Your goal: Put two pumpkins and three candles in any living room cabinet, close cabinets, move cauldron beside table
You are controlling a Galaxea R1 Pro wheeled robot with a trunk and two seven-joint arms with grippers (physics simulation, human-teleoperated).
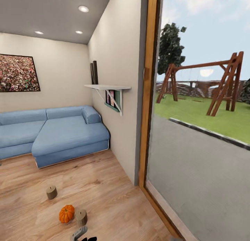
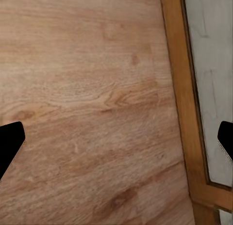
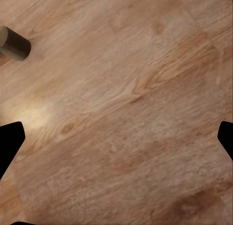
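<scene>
An orange pumpkin sits on the wooden floor near the bottom of the head view. A stubby tan candle stands right beside it, and another candle stands a little farther off toward the sofa. The right wrist view catches a candle at its edge. My left gripper is open over bare floor beside the door frame. My right gripper is open over bare floor too, holding nothing. The cabinet, the cauldron and the table are out of view.
A blue corner sofa fills the back of the room under a framed picture. A wall shelf juts out on the right wall. A wood-framed glass door looks onto a yard with a swing set.
</scene>
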